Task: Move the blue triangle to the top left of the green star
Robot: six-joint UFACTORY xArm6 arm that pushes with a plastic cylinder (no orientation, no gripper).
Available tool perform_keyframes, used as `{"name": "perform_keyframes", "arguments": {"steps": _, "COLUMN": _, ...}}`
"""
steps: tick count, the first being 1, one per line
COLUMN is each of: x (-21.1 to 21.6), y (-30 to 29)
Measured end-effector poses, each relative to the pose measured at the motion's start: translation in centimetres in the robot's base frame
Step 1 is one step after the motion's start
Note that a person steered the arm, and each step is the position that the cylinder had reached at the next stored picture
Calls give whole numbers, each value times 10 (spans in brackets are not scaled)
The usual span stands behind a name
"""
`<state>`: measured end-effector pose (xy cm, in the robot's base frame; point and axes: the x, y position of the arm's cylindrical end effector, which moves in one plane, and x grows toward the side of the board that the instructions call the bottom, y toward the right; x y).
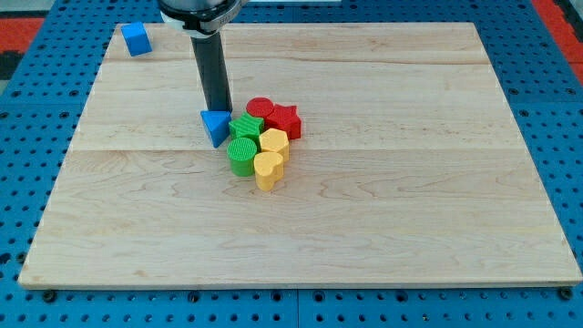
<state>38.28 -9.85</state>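
Observation:
The blue triangle (216, 127) lies on the wooden board just left of the green star (245, 127), touching it or nearly so. My tip (218, 110) stands right at the triangle's top edge, touching it from above in the view. The green star is part of a tight cluster at the board's middle.
The cluster also holds a red cylinder (260, 108), a red star (284, 118), a green cylinder (242, 155), a yellow hexagon (275, 143) and a yellow heart (268, 169). A blue cube (136, 39) sits at the board's top left corner. The board (410, 182) lies on a blue pegboard.

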Motion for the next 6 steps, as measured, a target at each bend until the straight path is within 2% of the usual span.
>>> {"name": "perform_keyframes", "arguments": {"steps": 1, "x": -8, "y": -22}}
{"name": "perform_keyframes", "arguments": {"steps": 2, "x": 4, "y": -85}}
{"name": "perform_keyframes", "arguments": {"steps": 3, "x": 35, "y": -79}}
{"name": "perform_keyframes", "arguments": {"steps": 5, "x": 46, "y": -13}}
{"name": "perform_keyframes", "arguments": {"steps": 6, "x": 46, "y": 1}}
